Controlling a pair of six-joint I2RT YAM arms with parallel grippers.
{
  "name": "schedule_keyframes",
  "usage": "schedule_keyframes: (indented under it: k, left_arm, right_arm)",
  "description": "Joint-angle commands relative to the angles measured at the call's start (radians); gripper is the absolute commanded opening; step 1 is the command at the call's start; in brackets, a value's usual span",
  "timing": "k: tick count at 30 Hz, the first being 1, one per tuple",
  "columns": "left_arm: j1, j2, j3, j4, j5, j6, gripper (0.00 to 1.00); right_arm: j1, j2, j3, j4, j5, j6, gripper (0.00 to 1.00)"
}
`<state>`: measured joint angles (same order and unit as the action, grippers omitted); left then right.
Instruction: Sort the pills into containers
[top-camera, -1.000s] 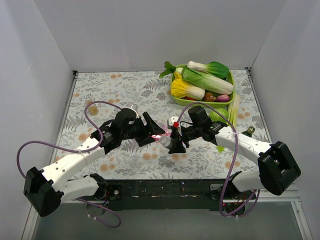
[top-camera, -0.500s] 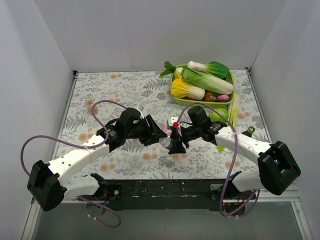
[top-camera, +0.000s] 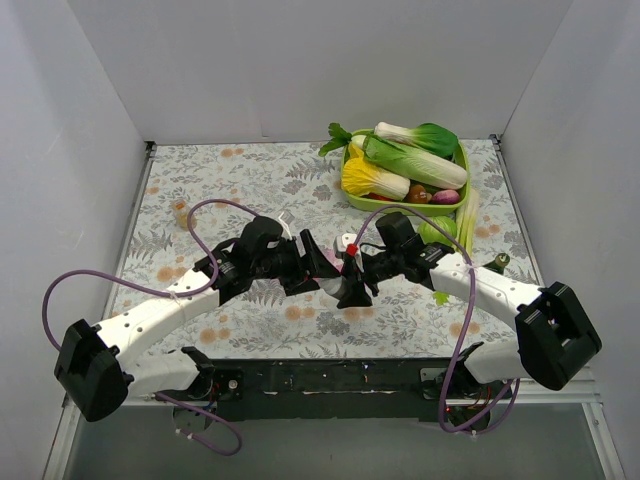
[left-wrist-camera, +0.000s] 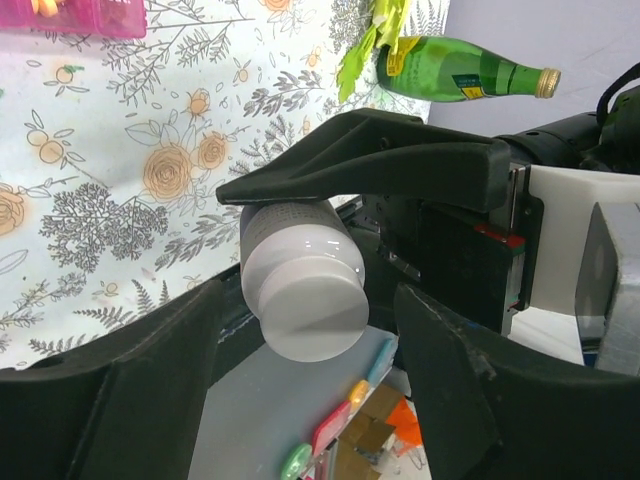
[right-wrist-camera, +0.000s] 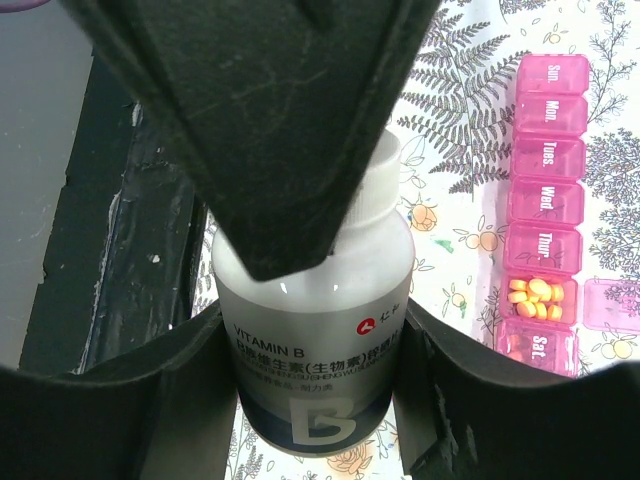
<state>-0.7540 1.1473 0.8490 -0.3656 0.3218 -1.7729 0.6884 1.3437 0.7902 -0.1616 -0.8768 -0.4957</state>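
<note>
One bottle (right-wrist-camera: 315, 370), capped, clamped between right fingers (right-wrist-camera: 130, 420); left fingers (left-wrist-camera: 130, 400) parted astride cap (left-wrist-camera: 310, 310), not gripping; organizer (right-wrist-camera: 545, 150) right of right fingers, pills (right-wrist-camera: 535, 295) in two compartments, most compartments apparently unfilled.

Left arm (top-camera: 160, 315), right arm (top-camera: 490, 285): white link shells, black joint housings, chunky black shoulder blocks (top-camera: 88, 370). A purple cable (top-camera: 215, 202) loops off each (same purple both sides). My jaws are matte black, wedge-shaped, lightly scuffed. Both bases share one black rail (top-camera: 330, 378).
</note>
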Motion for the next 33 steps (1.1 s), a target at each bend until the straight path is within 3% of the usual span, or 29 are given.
schedule_keyframes:
  k: [1,7,10,12,17,18,19,23,25,26,27,29,31,33]
  left_arm:
    - [-0.005,-0.032,-0.007,0.004,0.022,0.013,0.74]
    - [-0.005,-0.043,-0.004,-0.007,0.029,0.02,0.7]
    - [-0.005,-0.038,-0.002,-0.016,0.036,0.024,0.57]
    - [-0.005,-0.031,-0.002,-0.016,0.037,0.027,0.54]
    - [-0.005,-0.001,0.015,-0.015,0.071,0.073,0.31]
    - [-0.005,0.006,0.018,-0.015,0.074,0.091,0.18]
    - [-0.005,0.008,0.021,-0.013,0.08,0.116,0.14]
    - [-0.005,0.002,0.015,0.072,0.233,0.402,0.05]
    - [-0.005,0.005,0.021,0.091,0.383,0.635,0.01]
    - [-0.005,0.015,0.037,0.067,0.425,0.726,0.01]
    - [-0.005,0.023,0.05,-0.005,0.489,0.93,0.01]
    - [-0.005,0.02,0.055,-0.065,0.502,1.125,0.01]
    - [-0.005,0.014,0.047,-0.095,0.44,1.278,0.09]
    - [-0.005,0.017,0.071,-0.093,0.404,1.32,0.26]
  right_arm:
    - [-0.001,0.005,0.037,0.025,-0.018,0.005,0.01]
    - [-0.001,0.003,0.037,0.027,-0.017,0.006,0.01]
    - [-0.001,0.005,0.035,0.028,-0.017,0.006,0.01]
    - [-0.001,0.006,0.037,0.028,-0.016,0.006,0.01]
    - [-0.003,0.009,0.038,0.03,-0.016,0.012,0.01]
    - [-0.003,0.011,0.038,0.03,-0.021,0.014,0.01]
    - [-0.001,0.014,0.037,0.031,-0.024,0.017,0.01]
    - [-0.001,0.02,0.037,0.04,-0.062,0.038,0.01]
    - [-0.003,0.021,0.029,0.065,-0.105,0.058,0.01]
    - [-0.003,0.023,0.026,0.077,-0.123,0.084,0.01]
    - [-0.003,0.028,0.021,0.086,-0.163,0.095,0.01]
    - [-0.003,0.032,0.007,0.123,-0.203,0.123,0.01]
    - [-0.003,0.041,-0.005,0.149,-0.249,0.16,0.01]
    - [-0.004,0.044,-0.008,0.152,-0.263,0.166,0.01]
